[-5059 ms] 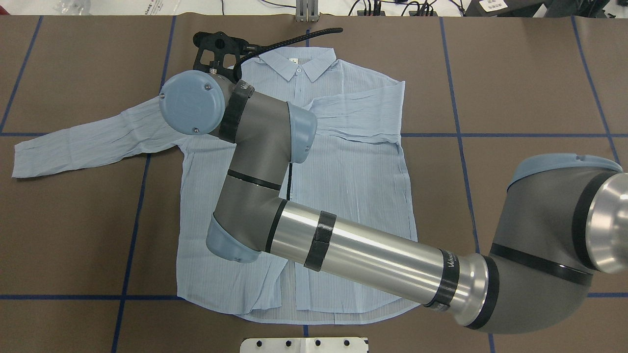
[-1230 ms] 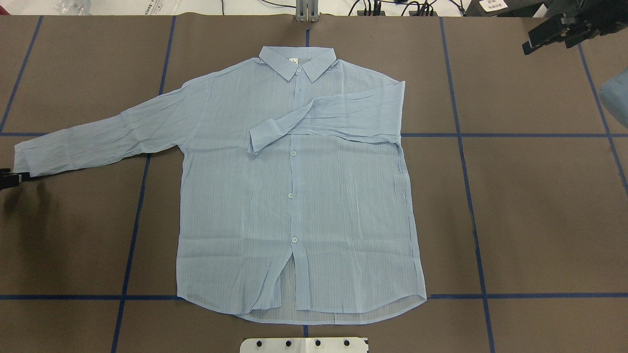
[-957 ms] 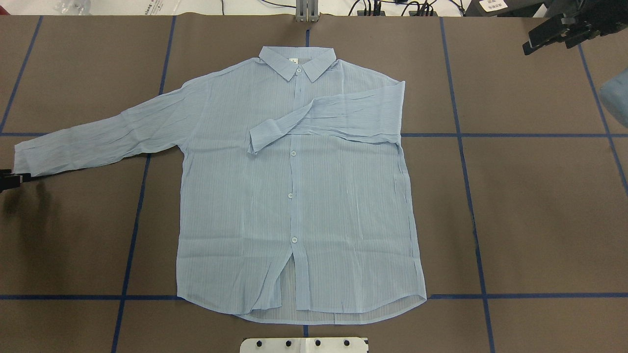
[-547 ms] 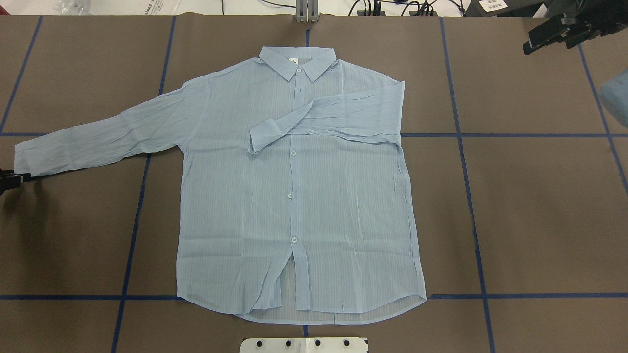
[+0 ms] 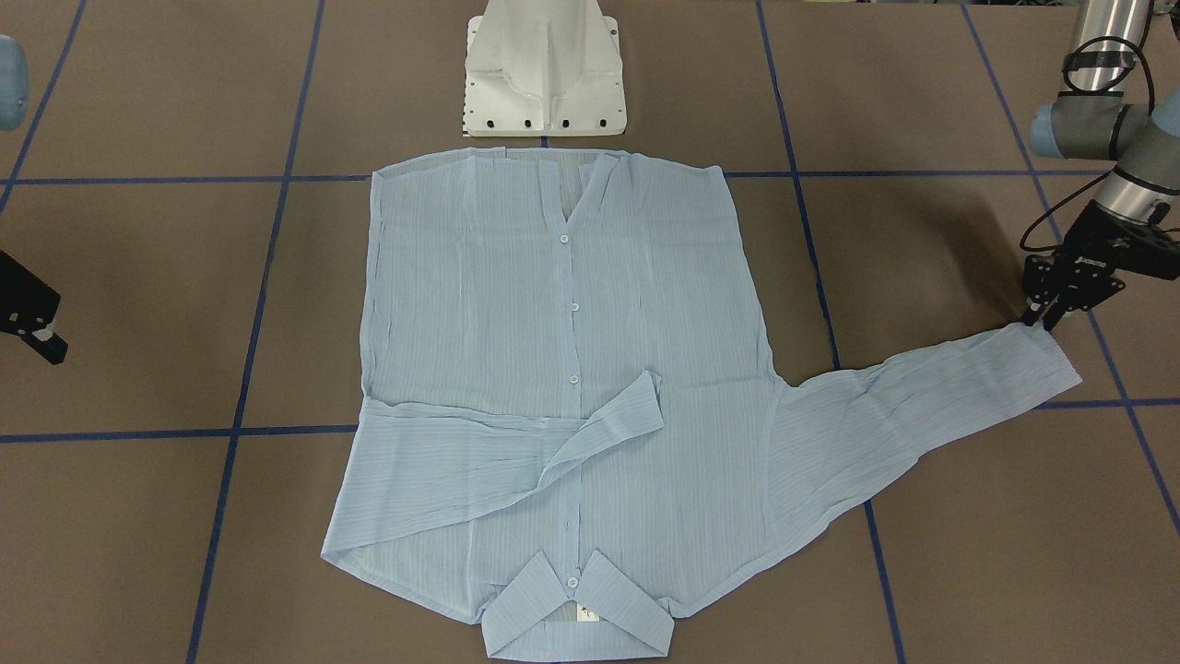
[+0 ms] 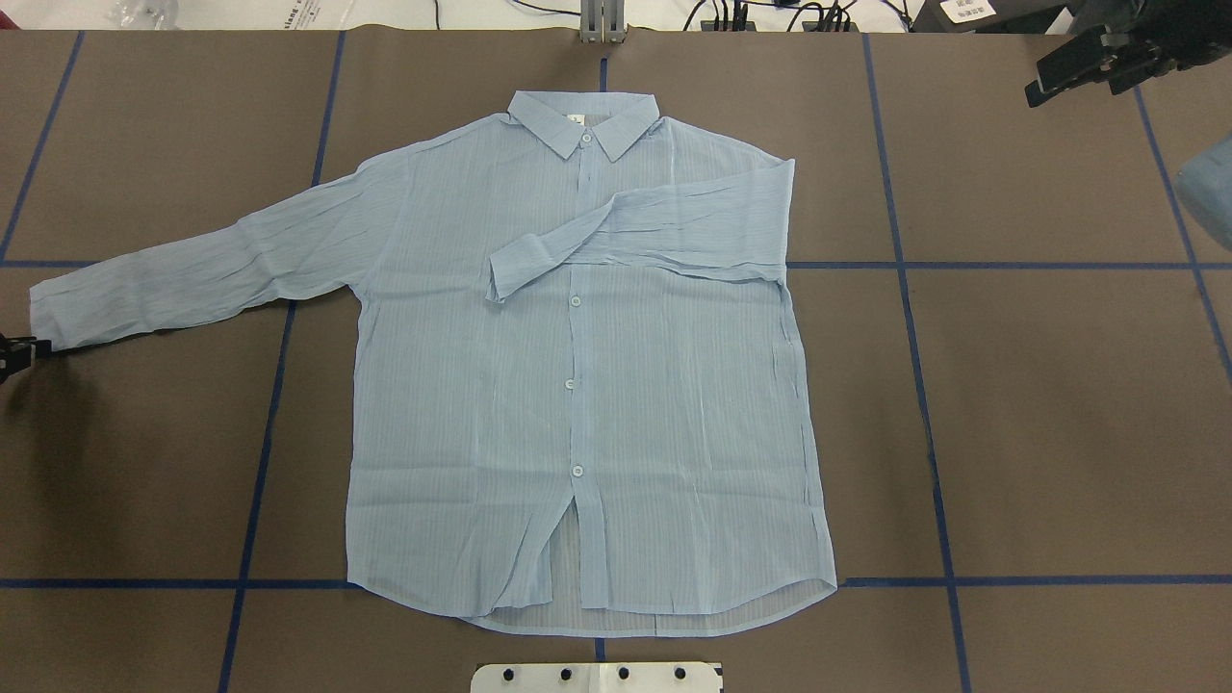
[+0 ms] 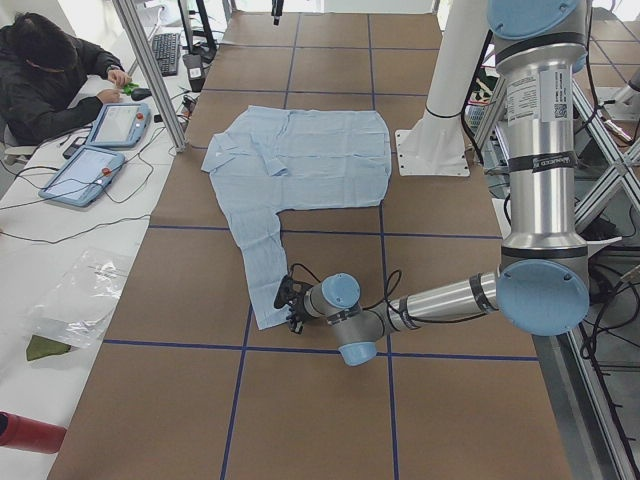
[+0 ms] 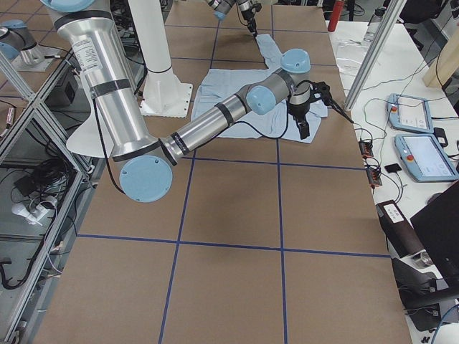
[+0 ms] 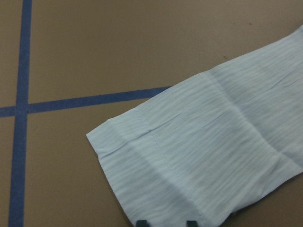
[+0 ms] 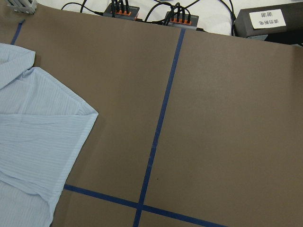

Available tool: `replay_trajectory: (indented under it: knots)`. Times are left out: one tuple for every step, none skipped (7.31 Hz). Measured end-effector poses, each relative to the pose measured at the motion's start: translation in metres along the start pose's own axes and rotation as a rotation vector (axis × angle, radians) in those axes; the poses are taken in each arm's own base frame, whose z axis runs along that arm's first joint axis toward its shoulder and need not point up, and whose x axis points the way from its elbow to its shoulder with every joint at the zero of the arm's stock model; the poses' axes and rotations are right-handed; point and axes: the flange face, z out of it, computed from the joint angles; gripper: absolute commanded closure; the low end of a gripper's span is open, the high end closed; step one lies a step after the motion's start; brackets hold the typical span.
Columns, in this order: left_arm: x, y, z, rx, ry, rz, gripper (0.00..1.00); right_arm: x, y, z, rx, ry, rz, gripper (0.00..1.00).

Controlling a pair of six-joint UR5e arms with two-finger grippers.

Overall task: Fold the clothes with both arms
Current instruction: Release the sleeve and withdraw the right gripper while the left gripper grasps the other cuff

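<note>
The light blue shirt (image 6: 577, 385) lies flat and face up on the brown table, collar at the far side. One sleeve is folded across the chest (image 6: 664, 231). The other sleeve (image 5: 922, 397) stretches straight out to the robot's left. My left gripper (image 5: 1046, 321) sits low at that sleeve's cuff (image 9: 189, 156), closing, and its two fingertips (image 9: 140, 222) are apart at the cuff's edge. My right gripper (image 6: 1039, 93) hangs off the far right corner, well away from the shirt, and looks open and empty. The right wrist view shows mostly bare table, with the shirt's folded shoulder (image 10: 33, 142) at the left.
The white pedestal base (image 5: 544, 69) stands just behind the shirt's hem. Blue tape lines (image 6: 905, 289) grid the brown table. Cables and plugs (image 10: 142, 14) run along the far edge. A person (image 7: 50, 80) sits at a side desk with tablets (image 8: 416, 154).
Five seconds ago the right arm stretched over the shirt near the collar; it has since withdrawn to the far right. In the last second the left gripper started closing at the cuff.
</note>
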Motion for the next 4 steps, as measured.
replay_trajectory:
  knots:
    - [0.001,-0.001,0.000,0.000,0.004,0.002,1.00,0.000,0.000,0.000,-0.001,0.000,0.000,0.00]
    - [0.004,-0.003,-0.001,0.002,0.011,0.005,1.00,0.001,0.000,0.000,-0.001,0.000,0.001,0.00]
    - [0.011,-0.007,-0.003,0.007,0.027,0.010,1.00,0.001,0.000,0.000,-0.001,0.000,0.002,0.00]
    - [0.023,-0.017,-0.008,0.021,0.054,0.023,1.00,0.001,0.000,0.001,-0.001,0.001,0.003,0.00]
